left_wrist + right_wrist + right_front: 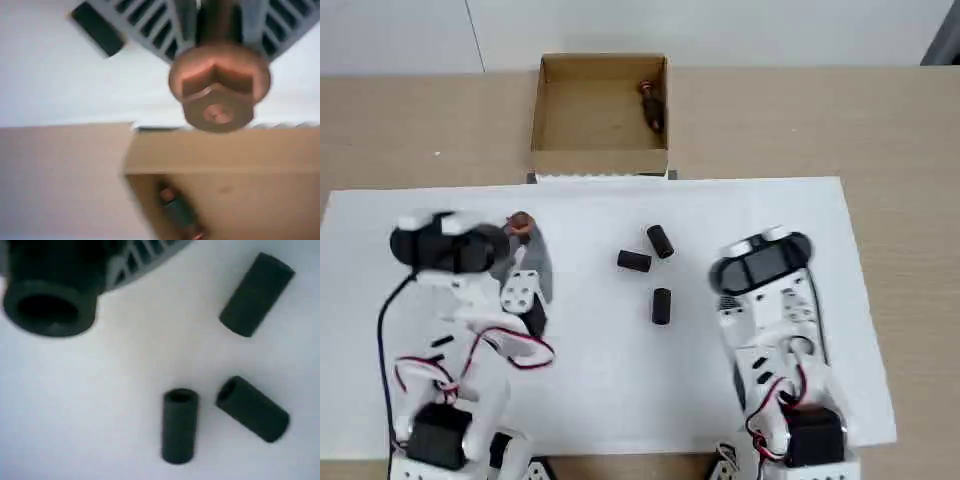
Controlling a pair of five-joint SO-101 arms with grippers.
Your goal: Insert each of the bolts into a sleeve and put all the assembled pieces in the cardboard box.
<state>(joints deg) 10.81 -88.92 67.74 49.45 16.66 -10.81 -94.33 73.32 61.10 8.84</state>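
My left gripper (pixel 523 238) is shut on a copper bolt (pixel 520 222) over the left of the white sheet; the bolt's hex head (pixel 218 89) points toward the cardboard box (pixel 548 108). Inside the box lies one assembled piece (pixel 651 105), also seen as a bolt in a sleeve (pixel 176 210). My right gripper (pixel 75 270) is shut on a black sleeve (pixel 49 304) with its open bore facing out. Three loose black sleeves lie on the sheet between the arms: one (pixel 660 241), another (pixel 634 261) and a third (pixel 661 305).
A white paper sheet (pixel 600 390) covers the wooden table (pixel 900 130). The box stands just beyond the sheet's far edge. The right arm's body (pixel 765 265) sits to the right of the sleeves. Red and black cables (pixel 510 350) trail by the left arm.
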